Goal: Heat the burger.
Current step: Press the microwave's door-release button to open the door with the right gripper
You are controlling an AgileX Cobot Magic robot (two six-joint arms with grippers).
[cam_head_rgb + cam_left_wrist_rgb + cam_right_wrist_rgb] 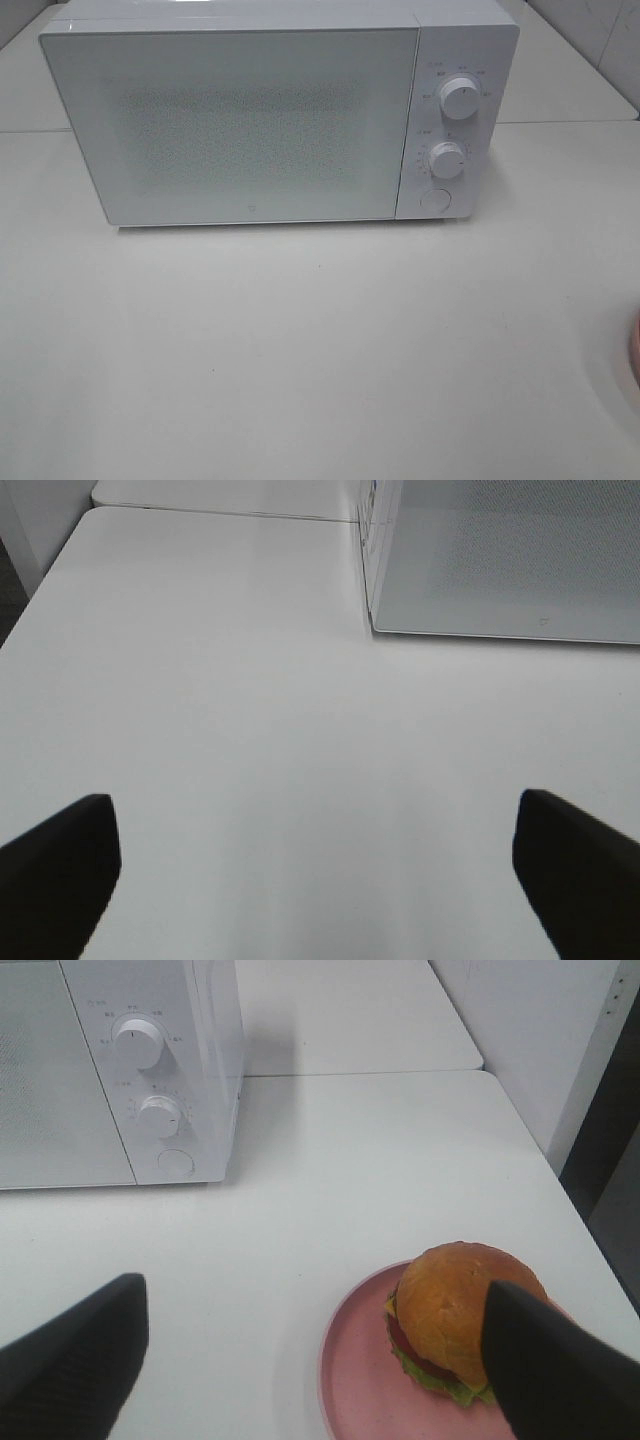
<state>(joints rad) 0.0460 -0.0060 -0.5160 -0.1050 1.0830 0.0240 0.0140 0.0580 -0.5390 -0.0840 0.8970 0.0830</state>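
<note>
The burger (pixel 455 1320), with a golden-brown bun, red tomato and green lettuce, sits on a pink plate (pixel 360 1380) in the right wrist view. One finger (pixel 550 1370) of my open right gripper (pixel 310 1360) overlaps the burger's side in the picture; the jaws stand wide apart and hold nothing. The white microwave (pixel 270 110) stands at the back of the table with its door shut; it also shows in the right wrist view (pixel 120 1070) and the left wrist view (pixel 500 560). My left gripper (pixel 320 870) is open and empty above bare table. In the exterior high view only the plate's edge (pixel 635 345) shows; neither gripper shows there.
The microwave has two knobs (pixel 460 97) (pixel 447 159) and a round button (pixel 434 200) on its right panel. The white table (pixel 300 350) stretches in front of it. A wall and the table's right edge (pixel 560 1190) lie right of the burger.
</note>
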